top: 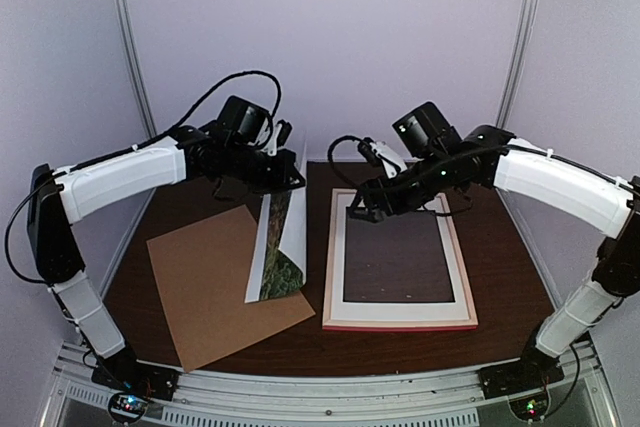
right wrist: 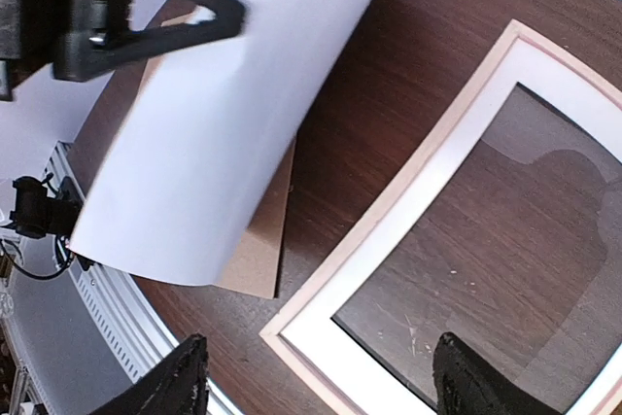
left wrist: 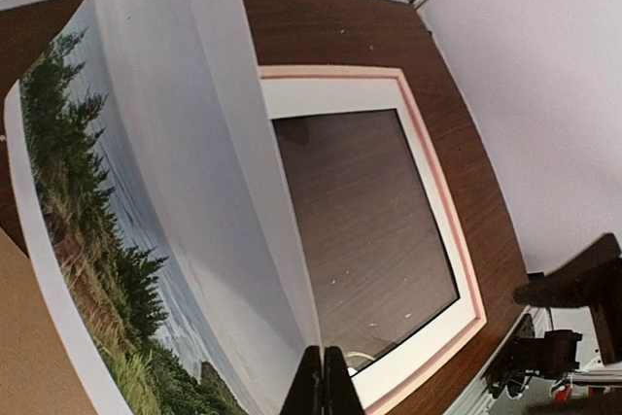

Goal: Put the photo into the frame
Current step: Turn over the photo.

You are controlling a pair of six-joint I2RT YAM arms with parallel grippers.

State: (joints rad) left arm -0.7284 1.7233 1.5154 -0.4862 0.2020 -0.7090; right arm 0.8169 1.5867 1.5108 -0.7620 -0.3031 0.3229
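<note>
The photo [top: 280, 265], a landscape print with a white border, hangs curled from its far edge and its lower end is in the air left of the frame [top: 400, 325]. My left gripper [top: 294, 179] is shut on the photo's top edge. In the left wrist view the fingertips [left wrist: 313, 386] pinch the white border of the photo [left wrist: 107, 240] beside the frame [left wrist: 437, 187]. My right gripper [top: 357, 212] hovers open over the frame's far left corner with nothing between its fingers. From the right wrist, this gripper [right wrist: 321, 396] straddles the frame's corner [right wrist: 352, 243], next to the photo's white back [right wrist: 224, 114].
A white mat [top: 400, 305] with a cut-out window lies inside the frame, also visible as the mat [right wrist: 375, 256]. A brown backing board [top: 215, 287] lies flat at the near left, partly under the photo. Cubicle walls close in the table on three sides.
</note>
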